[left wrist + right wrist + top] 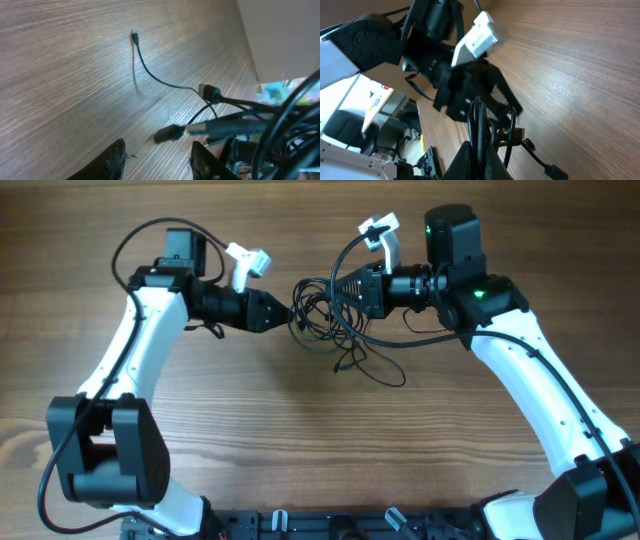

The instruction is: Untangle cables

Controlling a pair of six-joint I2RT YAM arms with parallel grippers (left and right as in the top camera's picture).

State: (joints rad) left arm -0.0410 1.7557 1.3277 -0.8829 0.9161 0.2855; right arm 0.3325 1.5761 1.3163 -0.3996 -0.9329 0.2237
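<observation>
The cables [318, 315] are a knot of thin black cords hanging between my two grippers at the table's middle, with loops trailing toward the front. My right gripper [338, 286] comes in from the right, and in its wrist view it [479, 148] is shut on a bundle of cable strands [478, 120]. My left gripper [288, 313] points at the knot from the left. It stands open [158, 146], with bare wood between its fingers. Just ahead of it lie a black plug [169, 133], a silver-tipped plug [209, 93] and a thin cord end [134, 36].
The wooden table [300, 440] stretches to every side of the knot. A loose cable loop [385, 375] lies on the wood in front of the right gripper. Both arm bases stand at the front edge.
</observation>
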